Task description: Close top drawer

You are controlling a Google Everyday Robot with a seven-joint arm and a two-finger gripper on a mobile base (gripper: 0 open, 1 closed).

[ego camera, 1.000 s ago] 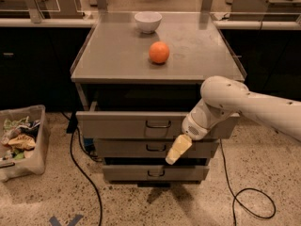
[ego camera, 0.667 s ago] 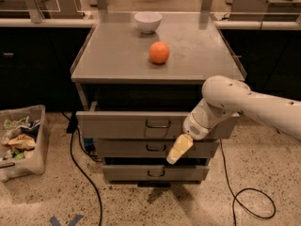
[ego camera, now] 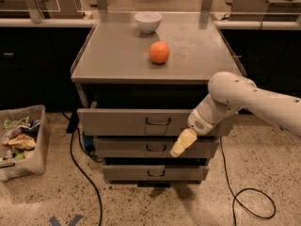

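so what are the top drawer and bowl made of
The top drawer: likely painted metal, flat matte grey front. The bowl: probably glazed ceramic, white, soft sheen. The gripper hangs just below the drawer front, right of its handle.

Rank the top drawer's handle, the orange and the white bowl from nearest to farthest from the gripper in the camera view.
The gripper hangs in front of the drawer fronts, right of centre.
1. handle of the top drawer: just up and left of it.
2. orange: on the cabinet top, near its middle.
3. white bowl: at the far edge.
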